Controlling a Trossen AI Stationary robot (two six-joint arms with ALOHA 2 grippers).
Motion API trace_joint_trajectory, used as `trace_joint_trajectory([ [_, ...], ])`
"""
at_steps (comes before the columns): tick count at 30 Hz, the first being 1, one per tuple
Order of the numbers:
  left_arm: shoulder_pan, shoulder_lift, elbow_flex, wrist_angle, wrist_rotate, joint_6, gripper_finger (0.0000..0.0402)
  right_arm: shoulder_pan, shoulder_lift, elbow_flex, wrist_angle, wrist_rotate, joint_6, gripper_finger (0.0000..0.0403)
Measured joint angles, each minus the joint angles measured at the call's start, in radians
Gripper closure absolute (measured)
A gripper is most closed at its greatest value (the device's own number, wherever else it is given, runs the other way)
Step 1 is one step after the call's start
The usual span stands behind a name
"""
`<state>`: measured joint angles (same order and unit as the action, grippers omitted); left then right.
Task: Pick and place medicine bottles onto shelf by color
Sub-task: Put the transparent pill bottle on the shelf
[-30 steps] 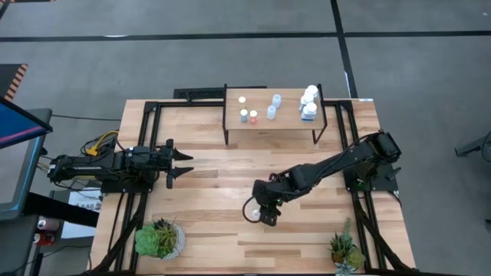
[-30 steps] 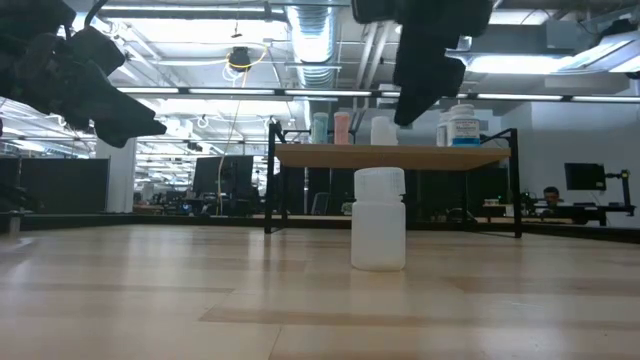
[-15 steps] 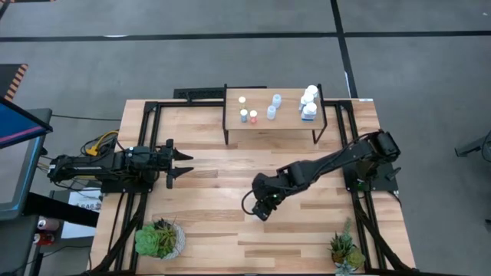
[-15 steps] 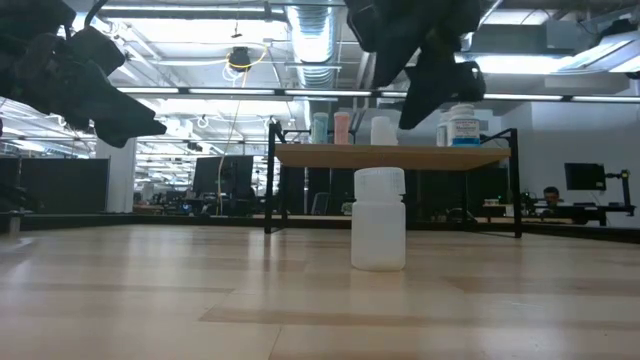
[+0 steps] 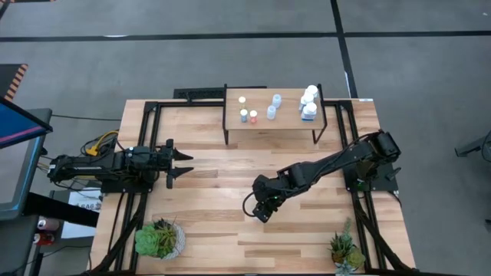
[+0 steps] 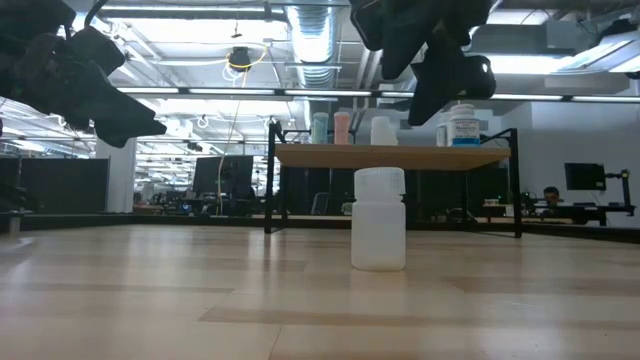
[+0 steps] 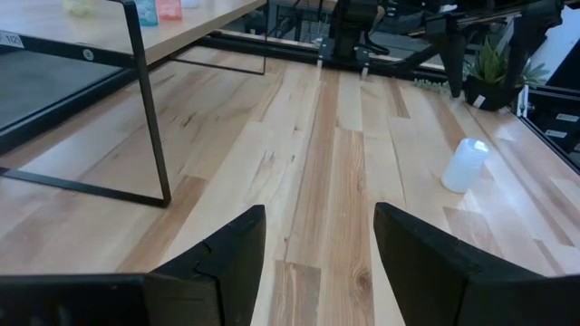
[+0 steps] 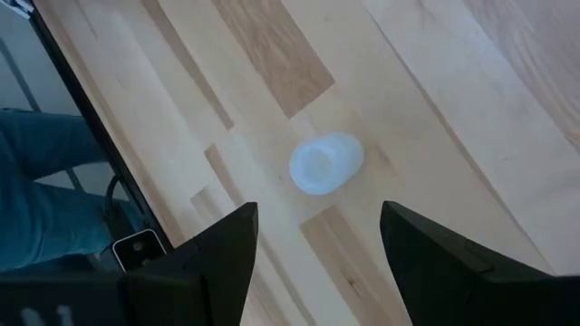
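Worktop [image 5: 207, 165]: wood planks. Shelf [image 5: 268, 123] at far edge, ctr; at least eight bottles on it, incl. orange one [image 5: 253, 116]. Right hand [image 5: 265, 208]: raised above mid-worktop, fingers spread, empty, over lone white bottle [image 6: 379, 232], upright, ctr toward near edge. Left hand [image 5: 182, 165]: near left edge, fingers apart, empty.

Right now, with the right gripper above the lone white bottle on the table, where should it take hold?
Grip the white bottle around its straight body just under the cap, coming straight down from above. It stands upright and alone on the table, and the right gripper hangs open over it, looking down on its cap. The left gripper waits open at the left.
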<state>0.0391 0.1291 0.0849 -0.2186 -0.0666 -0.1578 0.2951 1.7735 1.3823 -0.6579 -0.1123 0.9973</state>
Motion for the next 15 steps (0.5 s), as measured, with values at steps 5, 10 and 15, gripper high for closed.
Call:
trace_joint_trajectory([
  [5, 0.0, 0.0, 0.0, 0.0, 0.0, 0.0, 0.0207, 0.0, 0.0, 0.0, 0.0, 0.0, -0.001, 0.0147],
  [10, 0.0, 0.0, 0.0, 0.0, 0.0, 0.0, 0.0207, 0.0, 0.0, 0.0, 0.0, 0.0, -0.005, 0.0147],
  [15, 0.0, 0.0, 0.0, 0.0, 0.0, 0.0, 0.0207, -0.009, 0.0, 0.0, -0.01, -0.018, -0.081, 0.0147],
])
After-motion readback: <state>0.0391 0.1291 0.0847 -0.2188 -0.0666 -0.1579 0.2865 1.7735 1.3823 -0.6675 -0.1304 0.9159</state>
